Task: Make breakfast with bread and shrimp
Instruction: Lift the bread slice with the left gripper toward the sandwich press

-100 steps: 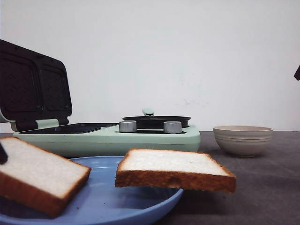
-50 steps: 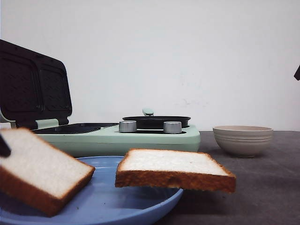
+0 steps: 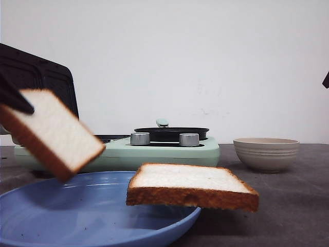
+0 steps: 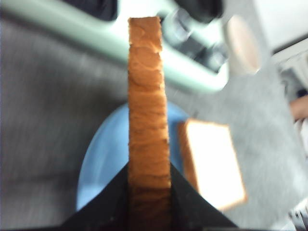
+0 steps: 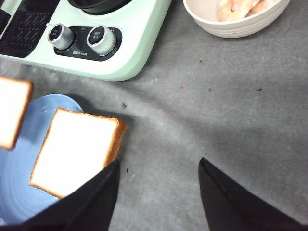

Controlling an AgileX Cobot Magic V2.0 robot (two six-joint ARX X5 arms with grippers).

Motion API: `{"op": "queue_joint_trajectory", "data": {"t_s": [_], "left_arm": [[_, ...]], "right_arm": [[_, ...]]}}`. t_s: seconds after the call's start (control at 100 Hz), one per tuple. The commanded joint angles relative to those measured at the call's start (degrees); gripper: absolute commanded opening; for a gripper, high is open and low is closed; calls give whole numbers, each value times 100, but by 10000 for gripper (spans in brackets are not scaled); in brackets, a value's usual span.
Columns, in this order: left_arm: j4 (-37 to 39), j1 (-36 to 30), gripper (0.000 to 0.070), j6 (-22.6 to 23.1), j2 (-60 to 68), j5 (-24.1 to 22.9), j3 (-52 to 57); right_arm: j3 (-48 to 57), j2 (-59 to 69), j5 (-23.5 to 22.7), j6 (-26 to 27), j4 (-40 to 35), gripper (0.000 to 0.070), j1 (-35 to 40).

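One bread slice (image 3: 54, 133) hangs tilted in the air above the blue plate (image 3: 97, 218), in front of the sandwich maker. My left gripper (image 4: 149, 175) is shut on it, pinching its brown crust edge (image 4: 147, 101). The second bread slice (image 3: 191, 185) lies on the plate's right rim and overhangs it; it also shows in the right wrist view as a white square (image 5: 74, 150). Pink shrimp (image 5: 240, 8) lie in the beige bowl (image 3: 266, 153). My right gripper (image 5: 159, 168) is open over bare grey table beside the plate, holding nothing.
A mint-green sandwich maker (image 3: 123, 152) stands behind the plate with its dark lid (image 3: 38, 85) raised, two silver knobs (image 5: 79, 36) on its front and a small black pan (image 3: 171, 134) on its right half. The tabletop (image 5: 216, 106) is grey.
The left gripper has lifted its bread slice off the plate, up and slightly back toward the sandwich maker, with the slice tilting more steeply. The other slice and the right arm have not moved.
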Motion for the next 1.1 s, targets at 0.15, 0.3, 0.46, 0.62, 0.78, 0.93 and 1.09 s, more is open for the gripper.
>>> {"op": "queue_joint_trajectory", "data": {"t_s": [0.15,0.3,0.46,0.62,0.78,0.93,1.09], "left_arm": [[431,-26,3,520,101,-511,153],[409,-15,3,1147,334,-892,540],[389,-4,3,1867,863,-1335,1178],[378,-4,3,2640,1631,-1725,1932],[391,0,3,3418,2535,-2046,2682],[433,4,3,4131,3379,-2277,3327],[562,68,3,4835,4172,-2544,3904]], "right_arm": [[90,35,-7,-74,37,319,20],[90,35,-7,-87,37,319,20],[90,35,-7,-105,37,319,20],[90,35,-9,-116,37,319,20],[90,35,-11,-155,35,319,20],[90,35,-11,-192,35,319,20],[90,35,-11,-216,37,319,20]]}}
